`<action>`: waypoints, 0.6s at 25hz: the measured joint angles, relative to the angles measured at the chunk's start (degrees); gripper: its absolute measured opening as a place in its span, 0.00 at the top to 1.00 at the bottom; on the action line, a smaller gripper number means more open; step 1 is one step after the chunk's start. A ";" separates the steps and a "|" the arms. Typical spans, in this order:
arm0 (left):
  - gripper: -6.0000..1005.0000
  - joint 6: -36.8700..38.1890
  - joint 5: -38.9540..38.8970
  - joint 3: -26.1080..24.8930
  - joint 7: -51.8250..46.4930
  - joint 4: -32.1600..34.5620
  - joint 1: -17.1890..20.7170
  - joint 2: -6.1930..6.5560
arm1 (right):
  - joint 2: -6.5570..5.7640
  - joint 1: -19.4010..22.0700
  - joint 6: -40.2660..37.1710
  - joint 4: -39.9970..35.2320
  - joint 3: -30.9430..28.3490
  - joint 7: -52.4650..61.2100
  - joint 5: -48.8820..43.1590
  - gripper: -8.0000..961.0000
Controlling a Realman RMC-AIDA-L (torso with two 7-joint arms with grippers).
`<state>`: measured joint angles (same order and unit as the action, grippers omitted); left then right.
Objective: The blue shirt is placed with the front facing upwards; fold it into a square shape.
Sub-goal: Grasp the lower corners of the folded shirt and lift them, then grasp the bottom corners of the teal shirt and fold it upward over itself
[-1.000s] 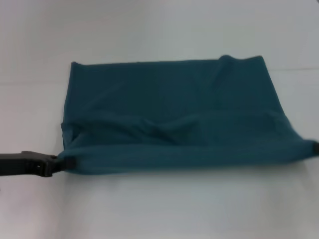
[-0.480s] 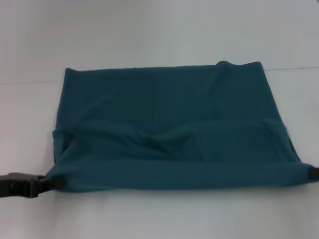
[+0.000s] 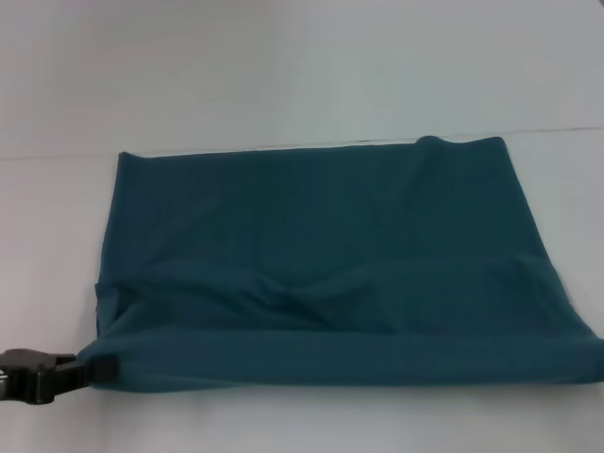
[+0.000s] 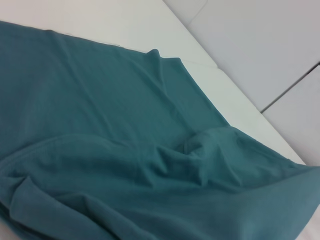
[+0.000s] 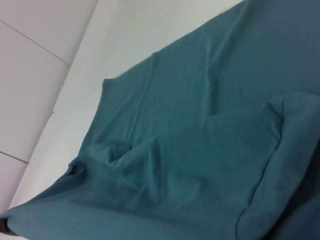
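The blue shirt [image 3: 321, 245] lies folded into a wide teal band on the white table, plain side up, with no lettering showing. Its near edge is a thick doubled fold, with wrinkles across the middle. My left gripper [image 3: 96, 368] is at the near left corner, shut on the fold's end. My right gripper is past the head view's right edge, where the fold's right end runs out. The left wrist view [image 4: 125, 150] and the right wrist view [image 5: 200, 150] show the shirt's rumpled layers close up.
The white table [image 3: 283, 75] stretches behind the shirt, with a thin seam line [image 3: 57, 156] running across it level with the shirt's far edge. A strip of bare table lies in front of the near fold.
The near fold has been drawn toward me and the shirt stretched wider. My left gripper moved left and nearer with its corner. My right gripper slid out of the head view's right edge.
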<state>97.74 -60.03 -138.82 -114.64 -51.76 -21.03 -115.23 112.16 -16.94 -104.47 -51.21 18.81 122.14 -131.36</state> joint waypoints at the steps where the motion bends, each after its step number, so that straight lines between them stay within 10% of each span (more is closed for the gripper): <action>1: 0.96 0.26 0.03 0.01 0.16 0.06 0.12 -0.01 | 0.09 0.26 0.00 0.19 0.00 -0.05 -0.03 0.96; 15: 0.96 4.51 0.38 -0.19 1.47 -0.50 3.68 -0.38 | -0.64 3.76 -0.63 3.73 -0.07 0.34 -0.37 0.96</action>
<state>102.24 -59.65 -139.01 -113.16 -52.25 -17.36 -115.61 111.52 -13.18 -105.10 -47.48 18.74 122.48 -131.73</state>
